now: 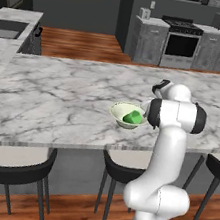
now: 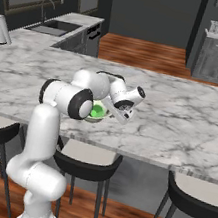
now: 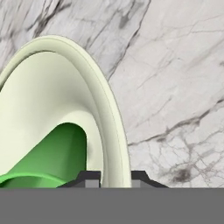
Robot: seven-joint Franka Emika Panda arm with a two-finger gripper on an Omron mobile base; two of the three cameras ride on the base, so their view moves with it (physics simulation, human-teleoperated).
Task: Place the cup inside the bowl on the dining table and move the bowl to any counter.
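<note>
The bowl (image 3: pixel 52 109) is what lies nearest the hand camera, its pale rim passing between the two dark fingertips (image 3: pixel 89 178) of the gripper (image 3: pixel 114 179). One tip is seen inside the wall and one outside, both close against it, so the pincer is judged nearly closed on the rim; whether firm contact is made cannot be told.

The dining table (image 1: pixel 57 103) is the largest thing, a long veined marble slab with dark stools (image 1: pixel 16 167) tucked under its near edge. The bowl (image 1: pixel 123 111) is set close to that near edge, roughly midway along it, and the arm is bent down over it. The cup (image 1: pixel 132 117) is lying on its side inside the bowl, so the first part of the task is judged done and the carrying to a counter (image 1: pixel 13 20) is left.

The bowl is judged stiff, glossy and rather slippery, light, and possibly breakable. A pinch on the thin rim is the only hold offered; it is likely to tilt when lifted, and the loose cup (image 3: pixel 48 162) may roll.
</note>
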